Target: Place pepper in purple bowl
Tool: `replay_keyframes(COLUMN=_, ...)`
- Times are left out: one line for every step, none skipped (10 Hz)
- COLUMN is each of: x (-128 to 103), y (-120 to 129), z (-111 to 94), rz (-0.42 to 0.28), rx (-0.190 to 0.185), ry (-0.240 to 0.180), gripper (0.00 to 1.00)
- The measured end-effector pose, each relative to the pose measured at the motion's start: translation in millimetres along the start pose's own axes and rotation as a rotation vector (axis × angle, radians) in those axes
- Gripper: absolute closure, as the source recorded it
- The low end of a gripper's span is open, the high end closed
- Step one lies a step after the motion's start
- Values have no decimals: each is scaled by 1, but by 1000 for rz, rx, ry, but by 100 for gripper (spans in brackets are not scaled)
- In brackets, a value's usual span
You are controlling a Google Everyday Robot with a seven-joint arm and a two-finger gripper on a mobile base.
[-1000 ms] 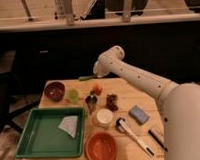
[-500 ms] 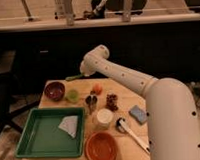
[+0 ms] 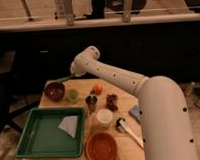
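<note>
The slim dark green pepper (image 3: 65,79) hangs in the air just above the far rim of the small maroon-purple bowl (image 3: 54,90), at the table's far left. My gripper (image 3: 73,75) is at the end of the white arm, right of and above the bowl, shut on the pepper's right end. The pepper points left and slightly down toward the bowl. The fingers are mostly hidden behind the wrist.
A pale green lump (image 3: 71,95) lies right of the bowl, then an orange item (image 3: 97,88), a dark cup (image 3: 91,101) and a brown cluster (image 3: 112,100). A green tray (image 3: 31,142) holds a white cloth. An orange bowl (image 3: 101,147), white cup (image 3: 104,116) and white utensil (image 3: 128,129) sit in front.
The arm has swung left, carrying the pepper from above the table's far middle to just over the purple bowl's far rim.
</note>
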Motion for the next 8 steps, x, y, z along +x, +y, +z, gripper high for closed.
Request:
replay_keyframes(x=-10, y=-5, z=3, rz=-19, rx=9, ry=-24, gripper=100)
replay_keyframes(x=-18, y=-9, z=6, rz=-32, rx=14, ry=-43, gripper=100)
replay_keyframes(x=-25, y=-12, z=9, rz=-41, rx=18, ry=-60, gripper=100)
replay_keyframes(x=-34, y=-18, z=15, rz=-52, rx=17, ry=-78, gripper=100)
replay_keyframes(x=-42, y=-23, z=20, rz=-57, rx=13, ry=-92, gripper=100)
replay_keyframes(x=-50, y=-29, z=26, rz=-64, rx=6, ry=-107, gripper=100)
replay_keyframes(x=-59, y=-34, z=32, rz=-72, rx=-5, ry=-123, gripper=100)
replay_keyframes(x=-64, y=-36, z=35, rz=-76, rx=-10, ry=-135, gripper=100)
